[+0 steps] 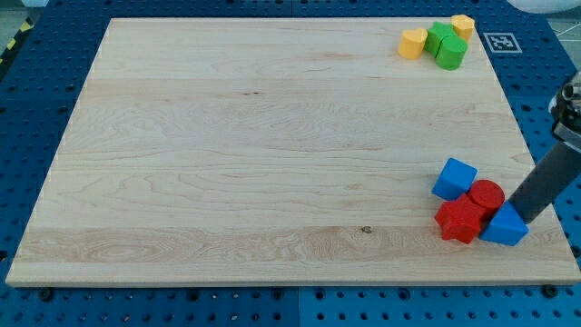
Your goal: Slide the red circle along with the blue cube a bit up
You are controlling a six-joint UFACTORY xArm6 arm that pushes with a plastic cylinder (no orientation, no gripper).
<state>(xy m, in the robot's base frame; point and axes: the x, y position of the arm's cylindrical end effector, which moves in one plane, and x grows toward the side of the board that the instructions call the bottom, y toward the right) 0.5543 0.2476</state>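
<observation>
The red circle [487,194] lies near the board's lower right corner. The blue cube [454,178] touches it on its upper left. A red star-like block [459,219] sits just below-left of the circle, and a blue triangular block [504,226] sits below-right of it. My dark rod comes in from the view's right, and my tip [524,216] rests at the upper right edge of the blue triangular block, just right of the red circle.
A wooden board [272,145] lies on a blue perforated table. At its top right corner are a yellow block [413,42], two green blocks [446,45] and another yellow block [463,24]. A marker tag [498,42] lies beside them.
</observation>
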